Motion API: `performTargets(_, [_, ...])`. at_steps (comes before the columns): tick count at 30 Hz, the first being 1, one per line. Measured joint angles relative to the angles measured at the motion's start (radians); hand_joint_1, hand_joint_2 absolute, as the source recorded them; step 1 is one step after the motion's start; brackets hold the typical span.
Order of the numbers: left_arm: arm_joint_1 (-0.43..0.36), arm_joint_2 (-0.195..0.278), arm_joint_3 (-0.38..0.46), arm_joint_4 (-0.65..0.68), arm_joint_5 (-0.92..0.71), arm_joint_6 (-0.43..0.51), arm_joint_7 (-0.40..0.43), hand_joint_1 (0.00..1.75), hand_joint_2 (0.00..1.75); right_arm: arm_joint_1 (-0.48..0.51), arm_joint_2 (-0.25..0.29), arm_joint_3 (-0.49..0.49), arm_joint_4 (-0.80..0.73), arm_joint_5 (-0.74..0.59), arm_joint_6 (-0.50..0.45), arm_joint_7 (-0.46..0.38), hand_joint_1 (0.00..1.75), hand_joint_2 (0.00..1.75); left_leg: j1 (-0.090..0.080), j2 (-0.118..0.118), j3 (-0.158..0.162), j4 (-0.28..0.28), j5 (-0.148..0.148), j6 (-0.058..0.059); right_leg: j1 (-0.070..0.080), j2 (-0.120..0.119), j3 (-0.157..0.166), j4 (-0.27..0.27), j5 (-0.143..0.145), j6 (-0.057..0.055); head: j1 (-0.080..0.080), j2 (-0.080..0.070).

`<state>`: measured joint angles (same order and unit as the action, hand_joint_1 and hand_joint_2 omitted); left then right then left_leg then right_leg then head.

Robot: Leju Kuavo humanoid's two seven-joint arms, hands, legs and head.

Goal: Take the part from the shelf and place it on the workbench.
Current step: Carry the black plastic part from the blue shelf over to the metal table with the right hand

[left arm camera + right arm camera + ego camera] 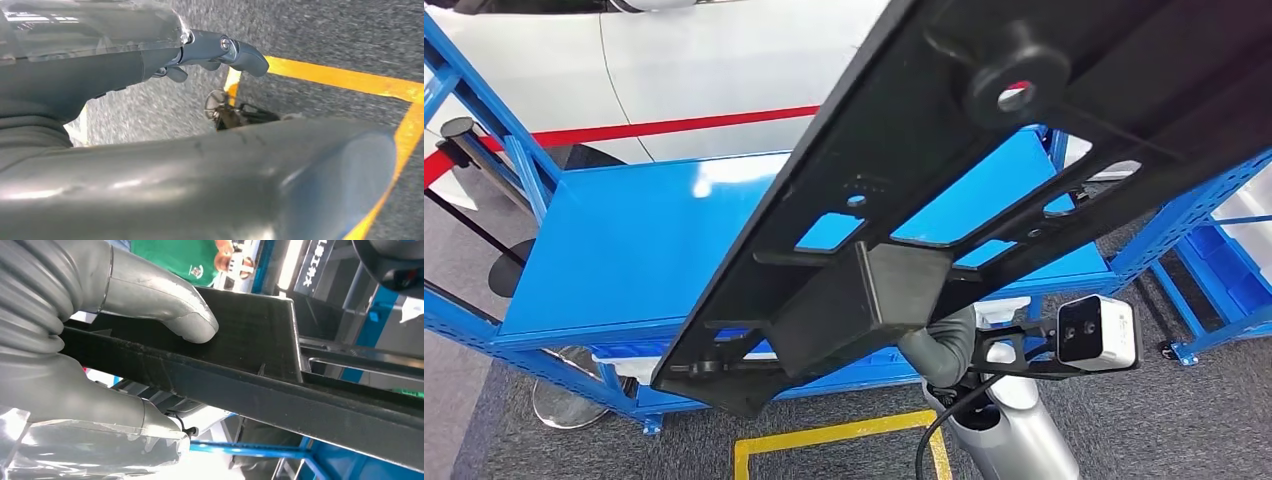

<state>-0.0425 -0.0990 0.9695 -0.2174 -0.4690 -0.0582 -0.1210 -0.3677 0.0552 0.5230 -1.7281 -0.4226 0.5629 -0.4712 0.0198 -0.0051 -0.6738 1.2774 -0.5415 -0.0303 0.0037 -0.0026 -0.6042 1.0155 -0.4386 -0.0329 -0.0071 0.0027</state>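
Note:
A long black plastic part [944, 170] with several cut-outs and a boxy block slants across the head view, high above the blue workbench [624, 250]. My right hand [944, 345] grips it from below at the block; in the right wrist view its thumb [170, 310] presses on the block's flat black face. My left hand [200, 55] hangs over the grey carpet, fingers loosely apart, holding nothing.
The workbench top has blue uprights at its left and right corners. A blue shelf rack [1224, 250] stands at the right. Yellow floor tape [824, 440] marks a box before the bench. A red barrier belt [674, 125] and a white car body lie behind. A person in green [185, 257] stands near.

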Motion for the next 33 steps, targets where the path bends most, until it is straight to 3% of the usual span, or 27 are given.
performTargets(1, [-0.001,0.002,-0.001,0.0,-0.009,-0.002,0.0,0.0,0.0,0.001,-0.004,0.0,-0.001,0.0,-0.005,-0.003,1.75,1.75,-0.003,0.0,0.05,-0.063,0.025,0.007,0.002,0.0,-0.01,0.005,0.005,0.001,0.0,0.0])
performTargets(3, [-0.003,0.007,-0.004,0.0,-0.024,-0.011,0.008,0.0,0.0,0.005,-0.013,0.0,-0.009,0.001,-0.017,-0.008,1.75,1.75,-0.01,0.0,0.147,-0.203,0.034,0.022,0.004,0.0,-0.024,0.013,0.014,0.008,0.0,0.0])
performTargets(5, [-0.005,0.01,-0.008,0.0,-0.032,-0.024,0.024,0.0,0.0,0.013,-0.025,0.0,-0.02,0.005,-0.028,-0.012,1.75,1.75,-0.018,-0.001,0.183,-0.268,0.022,0.031,0.003,-0.001,-0.029,0.015,0.026,0.02,0.001,0.0])
performTargets(7, [-0.004,0.01,-0.009,0.0,-0.034,-0.029,0.04,0.0,0.0,0.024,-0.041,-0.003,-0.028,0.015,-0.036,-0.017,1.75,1.75,-0.016,0.001,0.177,-0.28,0.037,0.04,0.001,0.0,-0.031,0.013,0.034,0.032,0.0,0.0])
performTargets(8, [-0.004,0.011,-0.009,0.0,-0.034,-0.028,0.044,0.0,0.0,0.03,-0.049,-0.006,-0.032,0.027,-0.038,-0.023,1.75,1.75,-0.013,0.004,0.171,-0.285,0.048,0.047,0.0,0.001,-0.037,0.021,0.021,0.038,0.001,0.0])
performTargets(10, [-0.003,0.013,-0.009,0.0,-0.032,-0.023,0.046,0.0,0.0,0.05,-0.067,-0.014,-0.036,0.062,-0.037,-0.048,1.75,1.75,-0.008,0.009,0.154,-0.293,0.072,0.058,-0.004,0.004,-0.063,0.091,-0.054,0.05,0.004,0.0])
performTargets(12, [0.002,0.017,-0.008,0.0,-0.029,-0.02,0.041,0.0,0.0,0.081,-0.084,-0.02,-0.037,0.101,-0.028,-0.081,1.75,1.75,-0.009,0.01,0.129,-0.291,0.09,0.063,-0.012,0.004,-0.099,0.216,-0.138,0.061,0.006,0.0])
performTargets(13, [0.005,0.019,-0.008,0.0,-0.027,-0.019,0.038,0.0,0.0,0.096,-0.091,-0.023,-0.035,0.117,-0.025,-0.097,1.75,1.75,-0.009,0.01,0.116,-0.288,0.098,0.062,-0.016,0.004,-0.106,0.262,-0.153,0.066,0.006,0.0])
performTargets(14, [0.008,0.021,-0.008,0.0,-0.026,-0.018,0.034,0.0,0.0,0.11,-0.097,-0.026,-0.033,0.132,-0.024,-0.113,1.75,1.75,-0.008,0.01,0.103,-0.285,0.104,0.06,-0.02,0.004,-0.098,0.279,-0.146,0.071,0.006,0.0])
performTargets(15, [0.011,0.024,-0.008,0.0,-0.027,-0.017,0.03,0.0,0.0,0.121,-0.101,-0.028,-0.031,0.147,-0.023,-0.13,1.75,1.75,-0.008,0.011,0.091,-0.281,0.11,0.057,-0.023,0.003,-0.071,0.257,-0.123,0.074,0.006,0.0])
performTargets(16, [0.014,0.027,-0.008,0.0,-0.029,-0.015,0.027,0.0,0.0,0.13,-0.105,-0.03,-0.029,0.16,-0.023,-0.146,1.75,1.75,-0.007,0.011,0.08,-0.276,0.116,0.053,-0.027,0.003,-0.027,0.203,-0.095,0.075,0.006,0.0])
performTargets(18, [0.019,0.036,-0.007,0.0,-0.033,-0.01,0.024,0.0,0.0,0.142,-0.112,-0.034,-0.025,0.18,-0.024,-0.17,1.75,1.75,-0.008,0.01,0.063,-0.265,0.124,0.043,-0.027,0.004,0.067,0.065,-0.075,0.07,0.005,0.0])
performTargets(19, [0.02,0.043,-0.007,0.0,-0.035,-0.007,0.023,0.0,0.0,0.147,-0.115,-0.035,-0.025,0.186,-0.024,-0.179,1.75,1.75,-0.009,0.01,0.058,-0.262,0.129,0.037,-0.024,0.005,0.093,0.02,-0.077,0.064,0.005,0.0])
performTargets(22, [0.024,0.065,-0.002,0.0,-0.036,0.006,0.019,0.0,0.0,0.16,-0.126,-0.04,-0.025,0.196,-0.027,-0.193,1.75,1.75,-0.007,0.009,0.053,-0.263,0.145,0.015,-0.019,0.004,0.096,-0.007,-0.072,0.04,0.007,0.0])
performTargets(23, [0.024,0.072,0.001,0.0,-0.035,0.012,0.016,0.0,0.0,0.163,-0.128,-0.042,-0.027,0.198,-0.028,-0.196,1.75,1.75,-0.006,0.008,0.047,-0.255,0.133,0.01,-0.02,0.003,0.089,-0.009,-0.063,0.03,0.008,0.0])
performTargets(25, [0.026,0.086,0.008,0.0,-0.034,0.021,0.012,0.0,0.0,0.171,-0.131,-0.044,-0.03,0.2,-0.03,-0.199,1.75,1.75,-0.003,0.007,0.022,-0.19,0.06,0.003,-0.022,-0.001,0.07,-0.014,-0.042,0.012,0.006,0.0])
performTargets(27, [0.025,0.098,0.013,0.0,-0.033,0.026,0.01,0.0,0.0,0.18,-0.134,-0.046,-0.034,0.2,-0.03,-0.2,1.75,1.75,-0.002,0.007,-0.012,-0.063,-0.033,-0.002,-0.017,-0.002,0.044,-0.012,-0.022,0.005,0.004,0.0])
performTargets(28, [0.024,0.104,0.016,0.0,-0.032,0.027,0.009,0.0,0.0,0.185,-0.135,-0.047,-0.036,0.199,-0.03,-0.2,1.75,1.75,-0.002,0.007,-0.021,-0.009,-0.053,-0.003,-0.015,-0.002,0.03,-0.01,-0.013,0.005,0.004,0.0])
performTargets(29, [0.024,0.109,0.019,-0.001,-0.033,0.028,0.008,0.0,0.0,0.188,-0.137,-0.05,-0.04,0.198,-0.03,-0.198,1.75,1.75,-0.002,0.007,-0.015,0.018,-0.05,-0.004,-0.013,-0.002,0.015,-0.007,-0.004,0.005,0.004,0.0])
performTargets(30, [0.023,0.113,0.022,-0.001,-0.033,0.029,0.006,0.0,0.0,0.19,-0.14,-0.054,-0.044,0.195,-0.029,-0.196,1.75,1.75,-0.002,0.007,0.006,0.01,-0.029,-0.003,-0.012,-0.002,0.0,-0.002,0.004,0.006,0.004,0.0])
performTargets(32, [0.02,0.122,0.026,-0.002,-0.034,0.029,0.001,0.0,0.0,0.193,-0.143,-0.061,-0.054,0.186,-0.029,-0.192,1.75,1.75,-0.002,0.007,0.096,-0.101,0.017,0.003,-0.011,-0.002,-0.026,0.01,0.017,0.011,0.004,0.0])
performTargets(33, [0.018,0.127,0.028,-0.002,-0.035,0.027,-0.002,0.0,0.0,0.195,-0.144,-0.065,-0.06,0.181,-0.029,-0.19,1.75,1.75,-0.004,0.006,0.145,-0.174,0.021,0.007,-0.01,-0.002,-0.036,0.016,0.023,0.015,0.004,0.0])
